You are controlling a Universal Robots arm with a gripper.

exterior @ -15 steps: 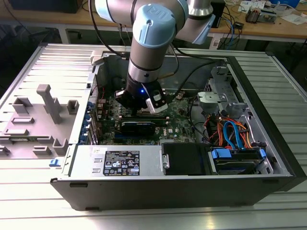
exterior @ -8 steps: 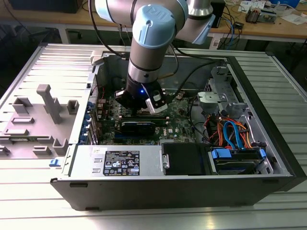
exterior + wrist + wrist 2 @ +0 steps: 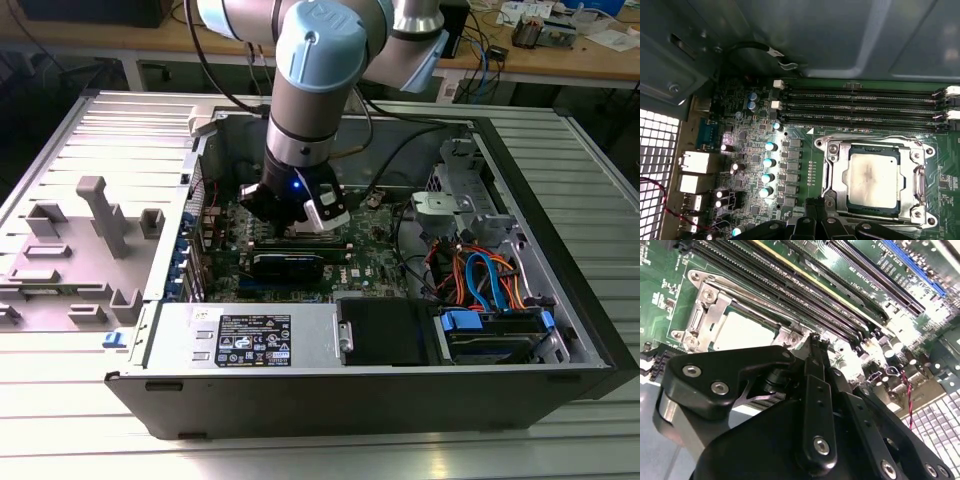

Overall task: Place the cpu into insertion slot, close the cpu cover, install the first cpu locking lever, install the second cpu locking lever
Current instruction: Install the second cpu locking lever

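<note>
We start at the gripper (image 3: 815,340): in the second wrist view its black fingers (image 3: 816,390) sit pressed together, tip meeting tip, nothing between them. The tip hangs just beside the near edge of the insertion slot (image 3: 707,315). In the first wrist view the gripper (image 3: 817,202) pokes in at the socket frame's edge, touching or nearly touching; we cannot tell which.

The first wrist view gives us what the others do not: the cpu (image 3: 872,177), silvery top up, lying flat inside the insertion slot (image 3: 832,172), with the cpu cover (image 3: 875,150) down around it as a metal frame. In the second wrist view we see the cpu (image 3: 742,332) as a pale patch, partly hidden behind the gripper body.

Past the socket run the long black memory slots (image 3: 860,107), parallel and close to the socket's far edge; little room on that side. Rows of capacitors (image 3: 770,162) stand beside the socket on the green motherboard (image 3: 740,145); a grey chassis wall (image 3: 840,35) rises beyond the slots.

The exterior view shows the wider setting: the arm (image 3: 315,80) reaching down into the open computer case (image 3: 560,250), gripper (image 3: 290,205) low over the board. Case walls box it in all round; cables (image 3: 480,280) and a drive bay sit toward the exterior view's right, a power supply (image 3: 250,340) nearest the camera. Open ribbed table (image 3: 60,140) lies outside the case.
</note>
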